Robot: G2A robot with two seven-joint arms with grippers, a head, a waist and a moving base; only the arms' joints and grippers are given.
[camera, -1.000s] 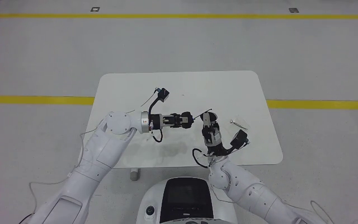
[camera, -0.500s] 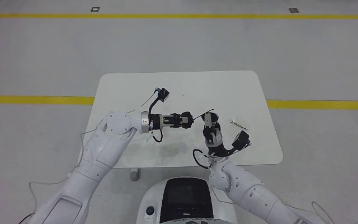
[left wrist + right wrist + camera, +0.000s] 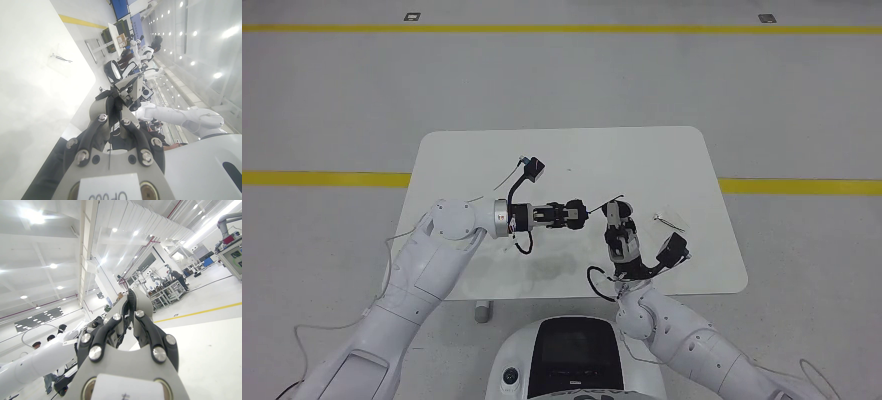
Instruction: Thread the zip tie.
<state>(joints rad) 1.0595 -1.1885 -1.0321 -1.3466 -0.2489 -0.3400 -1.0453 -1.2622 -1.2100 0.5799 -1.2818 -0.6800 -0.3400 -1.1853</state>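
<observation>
Zip tie: held in air over mid tabletop, spanning both pincers.
Left pincer: clenched on one end, strand trailing back through it.
Right pincer: clenched on other end, just beside left pincer. Probable reason: aligning tail with head slot.
Second tie: loose on tabletop, right side, apart.

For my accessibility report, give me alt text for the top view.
Over a white table, the left gripper and right gripper are close together, both shut on a thin black zip tie. A spare tie lies nearby.
</observation>
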